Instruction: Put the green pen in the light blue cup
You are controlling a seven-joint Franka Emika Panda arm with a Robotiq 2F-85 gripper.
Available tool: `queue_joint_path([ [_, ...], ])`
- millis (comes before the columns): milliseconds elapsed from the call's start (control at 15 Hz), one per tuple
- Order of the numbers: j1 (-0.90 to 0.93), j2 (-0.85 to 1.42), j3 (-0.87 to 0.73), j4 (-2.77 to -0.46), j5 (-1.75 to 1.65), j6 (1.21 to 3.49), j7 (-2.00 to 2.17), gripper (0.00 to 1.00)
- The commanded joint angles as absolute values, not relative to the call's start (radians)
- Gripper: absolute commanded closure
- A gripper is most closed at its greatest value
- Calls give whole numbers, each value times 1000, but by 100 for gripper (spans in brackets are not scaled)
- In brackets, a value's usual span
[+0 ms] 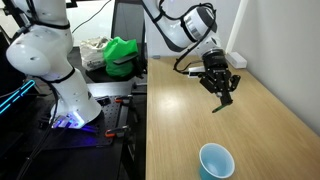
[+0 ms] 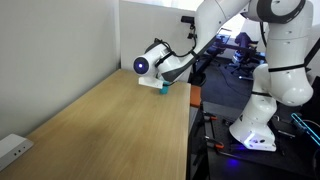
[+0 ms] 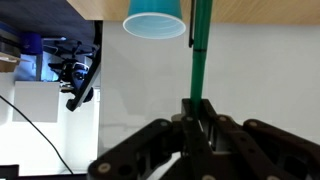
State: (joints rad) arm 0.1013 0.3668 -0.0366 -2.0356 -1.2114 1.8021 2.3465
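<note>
In the wrist view my gripper [image 3: 197,112] is shut on the green pen [image 3: 200,55], which sticks straight out from between the fingers. The light blue cup [image 3: 156,18] shows at the top edge of that view, just left of the pen's far end. In an exterior view my gripper [image 1: 221,92] hangs above the wooden table, well behind the cup [image 1: 216,160], which stands upright near the front edge. In an exterior view the arm's wrist [image 2: 150,65] hides most of the cup [image 2: 165,88]; the fingers are hidden there.
The wooden table [image 1: 180,120] runs along a white wall. A power strip [image 2: 12,150] lies on the table by the wall. The base of my white robot arm [image 1: 45,50] and a green object [image 1: 122,55] stand beside the table.
</note>
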Motion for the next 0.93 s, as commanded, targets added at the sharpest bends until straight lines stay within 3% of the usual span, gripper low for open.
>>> queue_joint_path([
  [0, 103, 341, -11, -2072, -1208, 1719, 2437, 97],
  [867, 51, 236, -10, -2179, -1197, 1671, 2522, 97],
])
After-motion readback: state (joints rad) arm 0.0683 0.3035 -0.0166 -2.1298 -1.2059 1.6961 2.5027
